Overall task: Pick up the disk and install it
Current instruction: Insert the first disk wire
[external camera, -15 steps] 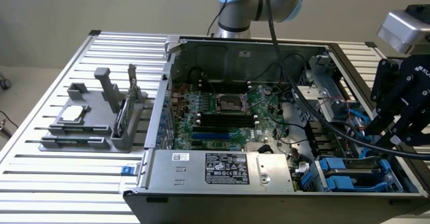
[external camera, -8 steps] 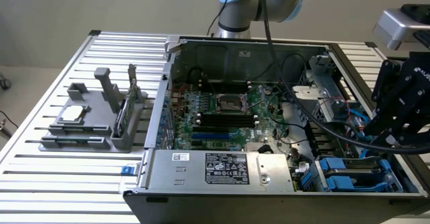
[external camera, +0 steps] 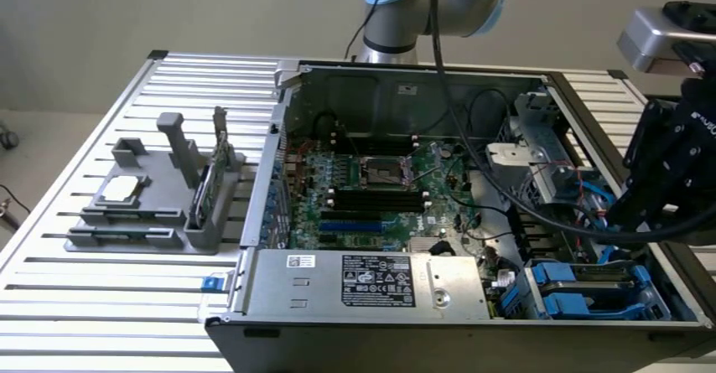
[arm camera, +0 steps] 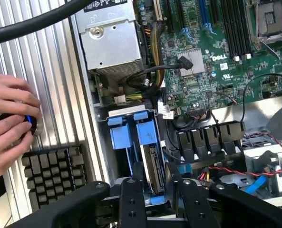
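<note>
Across a ribbed aluminium bench (external camera: 134,306), the exterior view shows an open black computer case (external camera: 448,339) with a green motherboard (external camera: 370,189) and a boxy silver power supply (external camera: 370,281) with a black label. On that view's left, a grey plastic fixture (external camera: 168,214) holds a small square silver chip (external camera: 121,190) and a thin green card (external camera: 218,180). On its right, the dark jaws hang above a blue plastic drive bay (external camera: 593,293).

From the wrist view, the disk (arm camera: 152,166), a silver-grey drive in a blue plastic carrier, stands on edge in that bay, crowded by black cables (arm camera: 145,85). The jaws' black fingers (arm camera: 131,204) stand partly apart above its near end, clasping nothing. A person's hands (arm camera: 7,128) rest on the bench beside a black keyboard.
</note>
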You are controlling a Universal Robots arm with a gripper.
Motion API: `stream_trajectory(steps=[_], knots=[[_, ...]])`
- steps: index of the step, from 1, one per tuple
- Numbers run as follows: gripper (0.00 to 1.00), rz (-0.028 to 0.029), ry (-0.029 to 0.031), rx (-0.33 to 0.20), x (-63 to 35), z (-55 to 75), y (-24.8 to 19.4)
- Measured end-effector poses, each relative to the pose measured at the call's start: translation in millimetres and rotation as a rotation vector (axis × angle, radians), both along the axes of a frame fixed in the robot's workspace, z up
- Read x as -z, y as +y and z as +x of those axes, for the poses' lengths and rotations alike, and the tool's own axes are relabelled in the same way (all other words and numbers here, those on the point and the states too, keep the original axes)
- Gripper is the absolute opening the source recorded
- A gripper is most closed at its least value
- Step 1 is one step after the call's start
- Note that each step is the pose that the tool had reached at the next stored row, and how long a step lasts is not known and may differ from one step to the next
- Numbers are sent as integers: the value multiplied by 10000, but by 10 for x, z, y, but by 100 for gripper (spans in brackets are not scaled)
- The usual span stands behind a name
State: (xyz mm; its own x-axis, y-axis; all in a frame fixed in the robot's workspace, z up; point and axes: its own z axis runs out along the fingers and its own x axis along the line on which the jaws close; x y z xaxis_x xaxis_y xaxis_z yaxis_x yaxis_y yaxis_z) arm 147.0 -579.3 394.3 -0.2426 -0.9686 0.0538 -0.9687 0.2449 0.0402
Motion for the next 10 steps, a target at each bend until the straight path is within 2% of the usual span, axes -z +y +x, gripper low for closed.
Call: stream_trajectory(steps=[10], knots=[[34,0,0,1764,0,0,0]])
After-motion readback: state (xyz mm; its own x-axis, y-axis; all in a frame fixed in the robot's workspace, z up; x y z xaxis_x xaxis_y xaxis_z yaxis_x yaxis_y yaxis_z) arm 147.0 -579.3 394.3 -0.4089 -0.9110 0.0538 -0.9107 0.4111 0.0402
